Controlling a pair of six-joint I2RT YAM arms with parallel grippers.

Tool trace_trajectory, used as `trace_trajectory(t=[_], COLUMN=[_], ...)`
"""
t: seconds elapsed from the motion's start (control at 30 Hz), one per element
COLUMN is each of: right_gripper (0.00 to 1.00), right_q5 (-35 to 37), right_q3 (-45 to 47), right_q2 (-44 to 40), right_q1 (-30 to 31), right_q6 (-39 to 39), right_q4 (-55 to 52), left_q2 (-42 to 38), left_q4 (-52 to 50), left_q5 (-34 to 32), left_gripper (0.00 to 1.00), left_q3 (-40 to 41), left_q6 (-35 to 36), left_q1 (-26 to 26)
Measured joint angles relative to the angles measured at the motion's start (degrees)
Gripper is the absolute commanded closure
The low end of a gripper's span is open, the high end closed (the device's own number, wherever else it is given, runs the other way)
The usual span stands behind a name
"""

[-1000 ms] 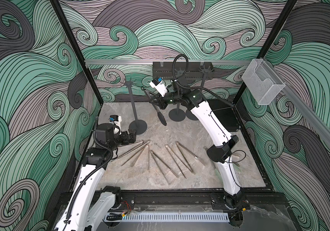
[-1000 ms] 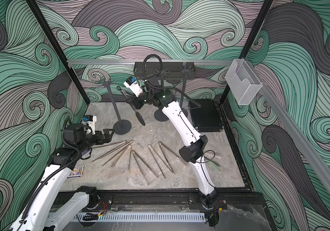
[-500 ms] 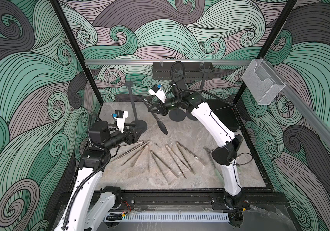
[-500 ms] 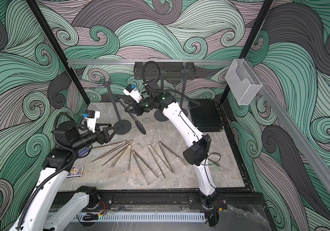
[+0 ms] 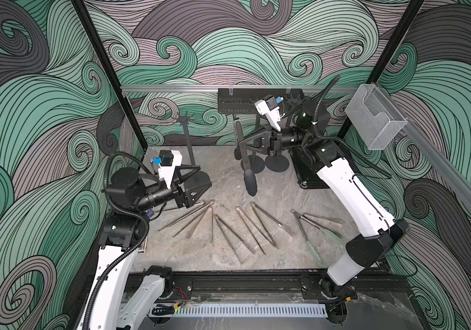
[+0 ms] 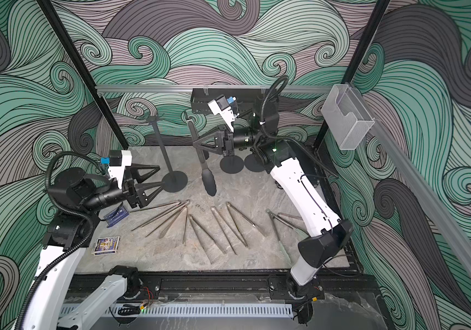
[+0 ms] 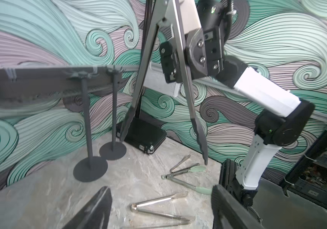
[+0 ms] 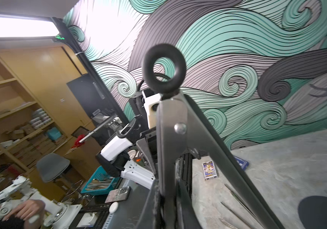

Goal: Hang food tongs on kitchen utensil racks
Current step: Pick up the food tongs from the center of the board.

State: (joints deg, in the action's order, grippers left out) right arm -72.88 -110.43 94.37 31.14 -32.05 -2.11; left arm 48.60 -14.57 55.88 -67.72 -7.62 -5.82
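Right gripper point(image 5: 241, 144) fingers clamp the black-tipped tongs point(image 5: 250, 183) near the hinge, long axis upright, ring point(image 8: 148, 69) on top. The lone rack point(image 5: 187, 137) stands leftward, nearer the left gripper point(image 5: 204, 176), whose fingers are wide and empty.

Bare steel with a satin, brushed sheen is being shown by the arms of the black-tipped tongs point(image 7: 190, 103). Their tips and hanging ring point(image 8: 148, 69) are being seen as matt black and rubbery-looking. The steel tongs point(image 7: 158, 200) are being lit to a brighter gloss on the bench point(image 5: 271, 183), which is being seen as smooth, marbled grey stone-look. The racks point(image 7: 88, 128) are being shown in matt dark grey. The left tool point(image 5: 204, 177) and right tool point(image 5: 243, 142) are being seen in matt black plastic, and the arm shells point(image 5: 348, 188) in smooth white plastic.
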Motion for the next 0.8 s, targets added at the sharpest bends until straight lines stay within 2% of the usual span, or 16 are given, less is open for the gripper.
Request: trace_trajectory(t=[0.17,0.5,0.63,0.67,0.7,0.8], right_gripper=[1.0,1.0,1.0,1.0,1.0,1.0], right_q5=[-1.3,-1.0,-0.6,-0.4,-0.3,0.4], right_q3=[0.3,-1.1,-2.2,-2.4,-2.4,-2.4], right_q2=[-0.6,-0.4,0.4,0.7,0.9,1.6], right_q1=[3.3,9.5,11.3,11.6,11.8,12.1], right_q6=[-7.0,-15.0,-17.4,-17.8,-18.1,-18.6], right_q4=[5.1,9.1,11.1,11.3,11.5,11.3], left_q2=[5.1,10.0,10.7,11.0,11.3,12.1], left_q4=[4.7,5.2,5.2,5.1,5.0,5.2], left_q5=[3.7,3.2,1.3,0.8,0.3,-1.0], left_gripper=[0.21,0.25,0.35,0.42,0.53,0.62], left_q3=[-5.9,-10.2,-10.2,-10.3,-10.5,-11.1], left_q6=[-1.6,0.6,2.2,2.7,3.0,4.0], left_q1=[-1.7,-7.4,-9.6,-10.1,-10.5,-11.3])
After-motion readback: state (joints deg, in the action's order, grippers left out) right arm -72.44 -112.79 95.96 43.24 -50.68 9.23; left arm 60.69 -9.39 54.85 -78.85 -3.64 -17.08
